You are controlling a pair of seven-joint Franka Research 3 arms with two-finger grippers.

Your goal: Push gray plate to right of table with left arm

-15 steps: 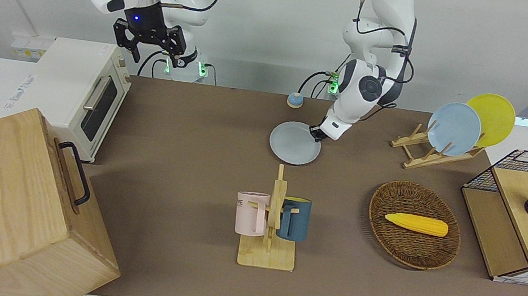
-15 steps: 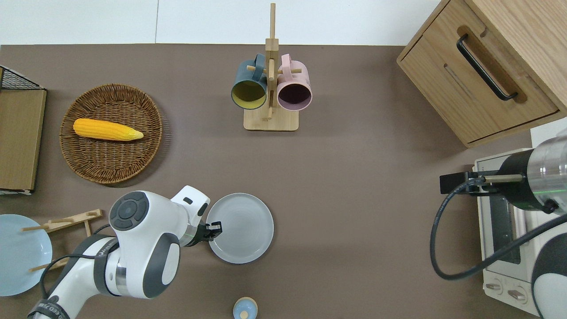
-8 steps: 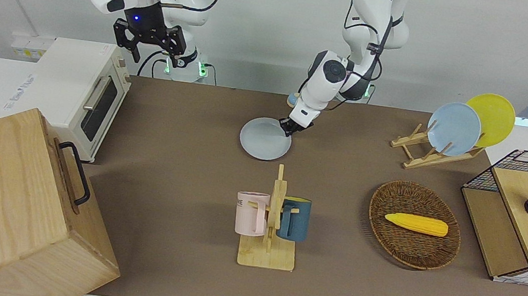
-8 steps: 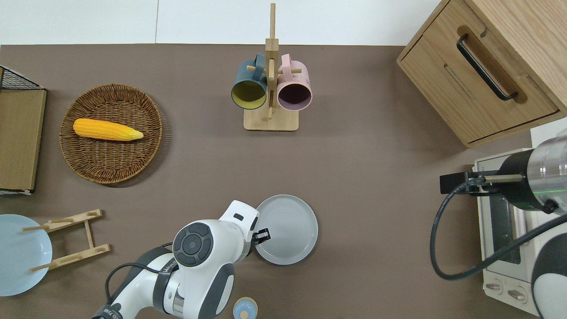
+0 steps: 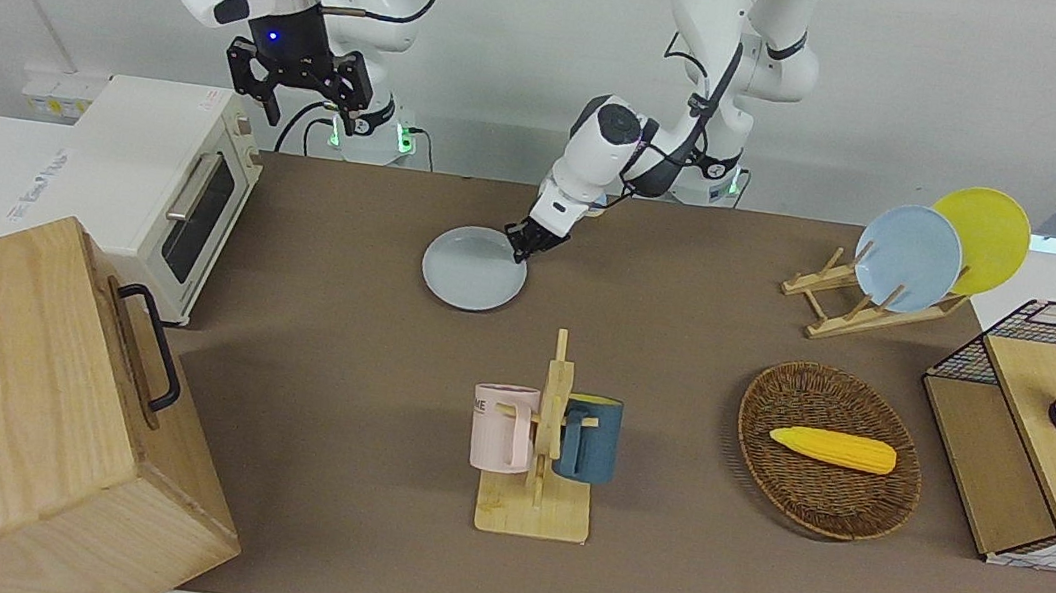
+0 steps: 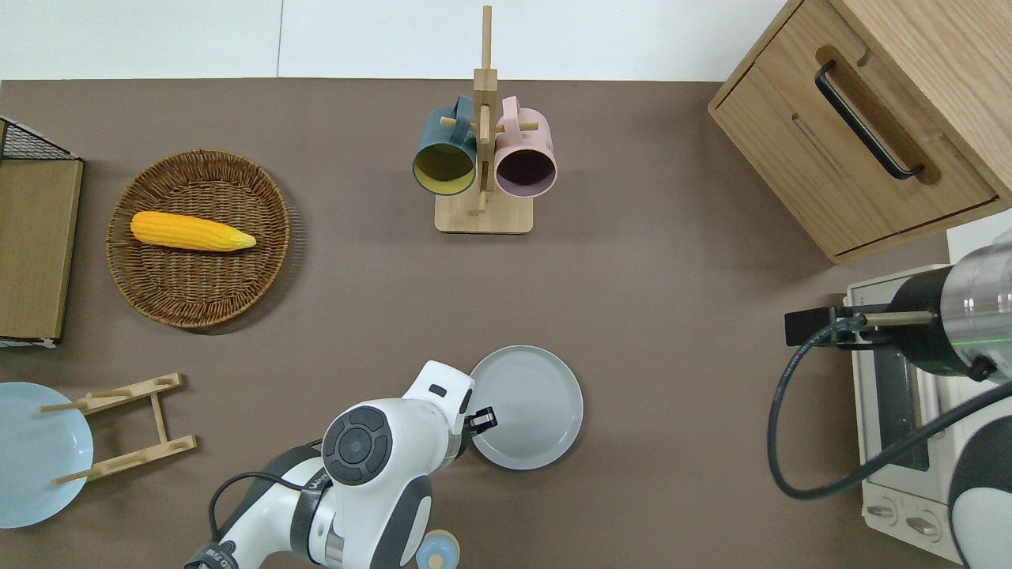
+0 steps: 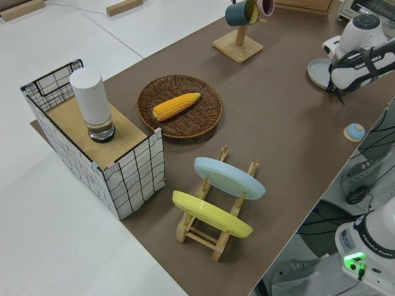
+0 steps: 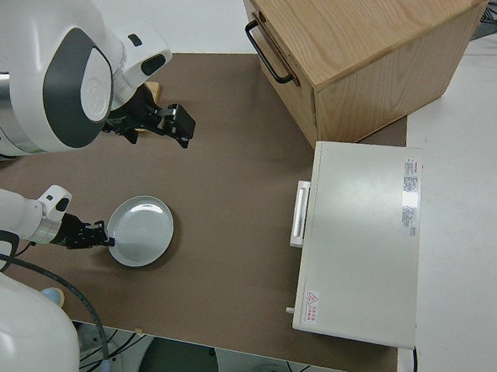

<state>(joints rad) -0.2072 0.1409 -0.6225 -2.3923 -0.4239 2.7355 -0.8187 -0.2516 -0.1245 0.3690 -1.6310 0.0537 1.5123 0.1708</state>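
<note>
The gray plate (image 5: 474, 269) (image 6: 526, 407) (image 8: 141, 230) lies flat on the brown table (image 5: 328, 363), nearer to the robots than the mug stand. My left gripper (image 5: 525, 241) (image 6: 484, 419) (image 8: 98, 236) is low at the plate's rim, on the edge that faces the left arm's end of the table, and touches it. My right gripper (image 5: 296, 97) is parked, open and empty.
A mug stand (image 5: 540, 459) holds a pink and a dark blue mug. A wicker basket (image 5: 824, 494) with a corn cob, a plate rack (image 5: 829, 303) with a sky-blue and a yellow plate, a toaster oven (image 5: 169, 182), a wooden cabinet (image 5: 21, 406), a small blue knob (image 6: 437, 549).
My left arm has swept toward the right arm's end of the table, and the gray plate has slid that way with the gripper at its rim. The right arm has not moved.
</note>
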